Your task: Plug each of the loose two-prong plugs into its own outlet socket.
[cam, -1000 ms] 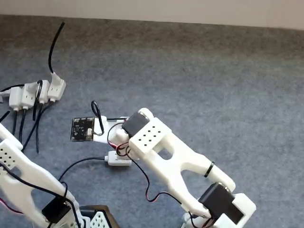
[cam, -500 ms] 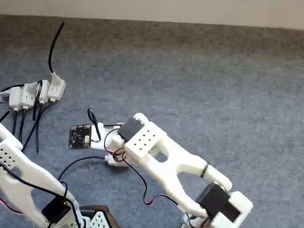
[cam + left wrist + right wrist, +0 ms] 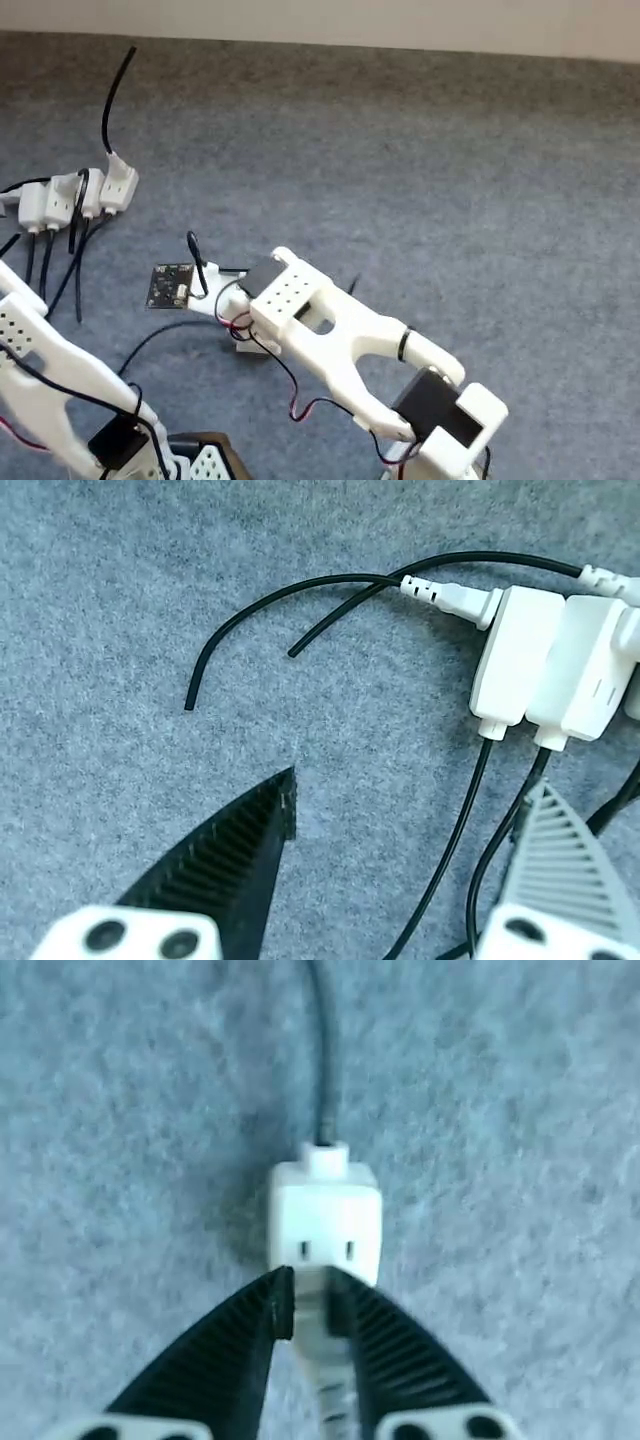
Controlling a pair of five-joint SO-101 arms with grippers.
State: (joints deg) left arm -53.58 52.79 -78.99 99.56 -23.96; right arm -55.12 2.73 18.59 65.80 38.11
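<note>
Over the grey table (image 3: pixel 480 180), high view: socket bank (image 3: pixel 76 196) at the far left, white, with dark cords trailing from it. The right arm (image 3: pixel 330 330) lies across the middle, wrist low over a lone cord (image 3: pixel 150 340). The left arm (image 3: pixel 45 375) is at the near-left corner.

Left wrist view: left pincer (image 3: pixel 417 788) spread wide, holding nothing, hovering near the socket bank (image 3: pixel 555 660). A white ribbed connector (image 3: pixel 450 593) meets the bank's side. Two cut-ended black cords (image 3: pixel 240 620) curl away across the table.

Right wrist view: right pincer (image 3: pixel 312 1295) closed narrow on a slim white plug (image 3: pixel 322 1360), whose nose sits against a single socket (image 3: pixel 325 1210). The socket is white and squarish, with two slots on its near face and a black cord leaving its far end. The prongs are hidden, so I cannot tell whether they are seated.

Risk, as judged: the single socket lies loose and unbraced, so a push may slide it along the table instead of seating the prongs. A slight offset from the slots could jam or tilt the plug. A narrow grip on a smooth body may slip.
</note>
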